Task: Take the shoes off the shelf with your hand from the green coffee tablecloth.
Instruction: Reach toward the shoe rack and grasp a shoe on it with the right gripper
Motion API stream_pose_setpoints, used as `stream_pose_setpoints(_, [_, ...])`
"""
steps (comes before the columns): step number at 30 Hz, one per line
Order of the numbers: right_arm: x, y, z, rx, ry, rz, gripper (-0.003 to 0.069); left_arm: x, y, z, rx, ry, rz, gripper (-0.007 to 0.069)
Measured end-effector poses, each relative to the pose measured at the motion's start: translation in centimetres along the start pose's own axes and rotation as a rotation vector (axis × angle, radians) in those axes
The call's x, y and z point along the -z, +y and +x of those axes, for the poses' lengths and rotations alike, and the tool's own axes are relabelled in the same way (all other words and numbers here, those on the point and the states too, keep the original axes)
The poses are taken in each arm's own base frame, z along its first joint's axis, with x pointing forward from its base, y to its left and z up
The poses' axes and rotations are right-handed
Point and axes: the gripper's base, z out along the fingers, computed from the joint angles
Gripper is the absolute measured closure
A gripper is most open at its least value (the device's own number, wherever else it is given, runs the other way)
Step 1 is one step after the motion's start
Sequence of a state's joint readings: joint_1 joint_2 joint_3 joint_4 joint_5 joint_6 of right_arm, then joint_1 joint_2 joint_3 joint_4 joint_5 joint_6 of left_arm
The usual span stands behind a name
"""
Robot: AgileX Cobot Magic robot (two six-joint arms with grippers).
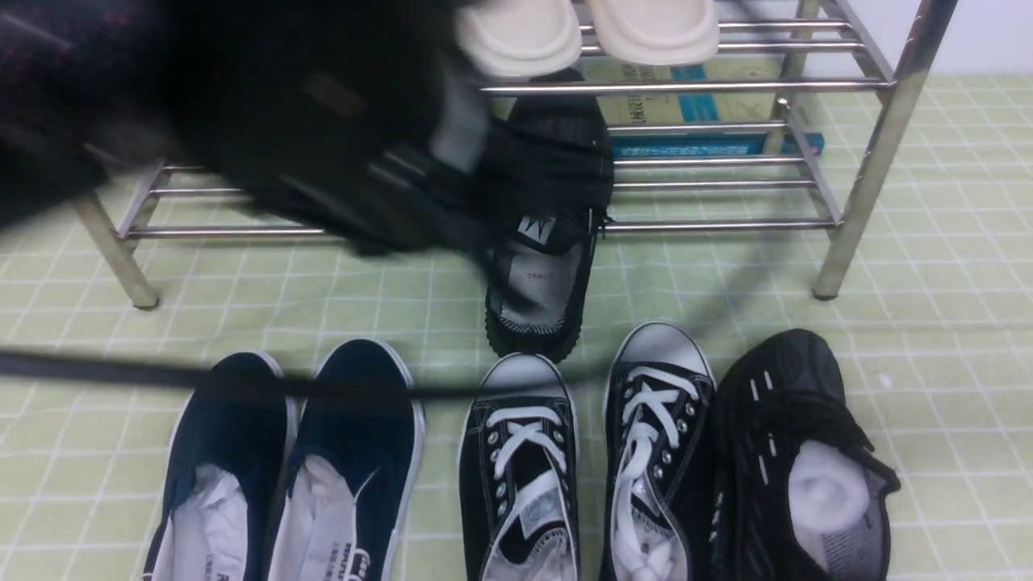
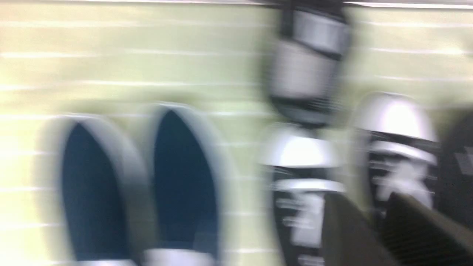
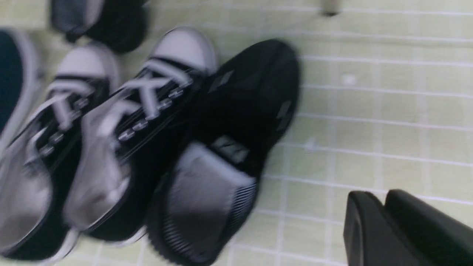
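One black knit shoe (image 1: 799,452) is set on the green tablecloth (image 1: 928,323); its mate (image 1: 542,242) is propped half off the shelf (image 1: 710,226). Left gripper (image 2: 364,197): blurred, part open. Right gripper (image 3: 377,197): slightly open, empty. Mate is yet to be gripped and drawn clear.

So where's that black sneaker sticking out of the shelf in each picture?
Front view: black sneaker at centre, heel out past the lower rails of the shelf.
Left wrist view: sneaker blurred, near picture's top, right of centre.
Right wrist view: sneaker in picture's top left corner.
Landmark: white toe cap beside its heel.
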State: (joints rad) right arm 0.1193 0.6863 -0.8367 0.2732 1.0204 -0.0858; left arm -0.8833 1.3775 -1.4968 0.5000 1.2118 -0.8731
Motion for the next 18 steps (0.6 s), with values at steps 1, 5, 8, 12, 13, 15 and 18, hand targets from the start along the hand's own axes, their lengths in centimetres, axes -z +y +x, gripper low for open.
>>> stream_pose_setpoints(1, [-0.5,0.4,-0.4,0.019,0.028,-0.033,0.0567,0.2,1.5,-0.5,-0.007,-0.005,-0.031,0.0545])
stream_pose_setpoints(5, [-3.7,2.1,-1.7,0.107,0.199,-0.137,0.0617,-0.1,7.1,-1.7,0.03,0.049,-0.092,0.0617])
stream_pose_setpoints(8, [-6.1,3.9,-2.4,0.174,0.307,-0.194,0.0662,-1.0,10.5,-1.9,0.056,0.117,-0.112,0.0617])
stream_pose_setpoints(12, [-9.7,7.0,-3.6,0.223,0.427,-0.234,0.0659,-2.8,14.9,-1.1,0.101,0.22,-0.136,0.0617])
stream_pose_setpoints(13, [-10.4,7.7,-3.9,0.22,0.442,-0.233,0.0659,-3.0,15.8,-0.9,0.114,0.237,-0.143,0.0617])
stream_pose_setpoints(15, [-12.2,9.4,-4.8,0.215,0.457,-0.223,0.0657,-3.6,17.2,-0.2,0.124,0.274,-0.142,0.0617])
stream_pose_setpoints(18, [-14.9,11.3,-6.1,0.174,0.45,-0.193,0.0645,-4.1,18.5,0.5,0.133,0.311,-0.14,0.0617])
